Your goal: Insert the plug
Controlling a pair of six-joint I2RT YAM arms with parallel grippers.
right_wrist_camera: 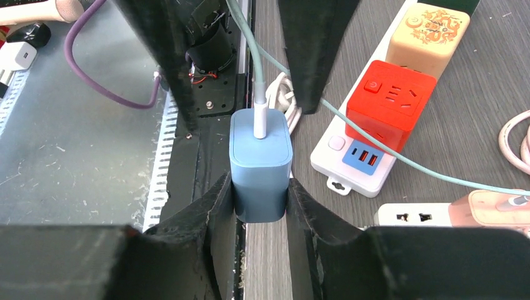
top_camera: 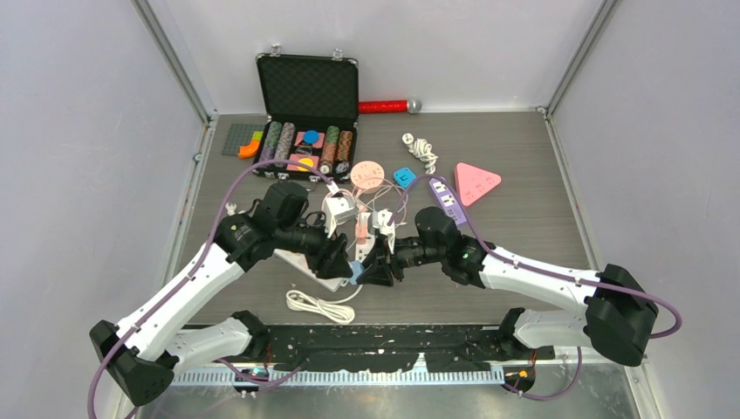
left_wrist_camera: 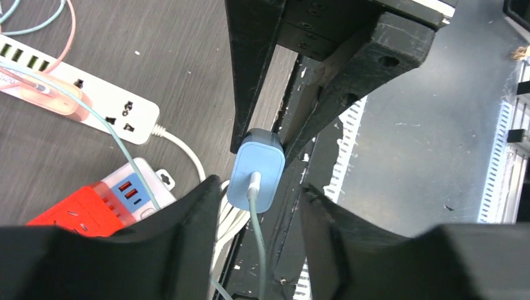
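Hanging well above the near edge of the dark table [right_wrist_camera: 475, 125], the blue plug [right_wrist_camera: 260, 164] sits pinched by its sides in the right gripper [right_wrist_camera: 259, 199], a pale cable [right_wrist_camera: 248, 50] leading from its face. The left gripper [left_wrist_camera: 258, 189] flanks the plug with jaws parted, gripping nothing. Just beside it on the table lies a white power strip [right_wrist_camera: 322, 159] carrying a red cube socket [right_wrist_camera: 390, 103] and a cream adapter [right_wrist_camera: 428, 34].

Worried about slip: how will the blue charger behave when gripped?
The blue charger looks rigid, smooth and rounded, so it may twist in the right pincer. Its trailing green cable looks floppy and will probably tug it sideways.
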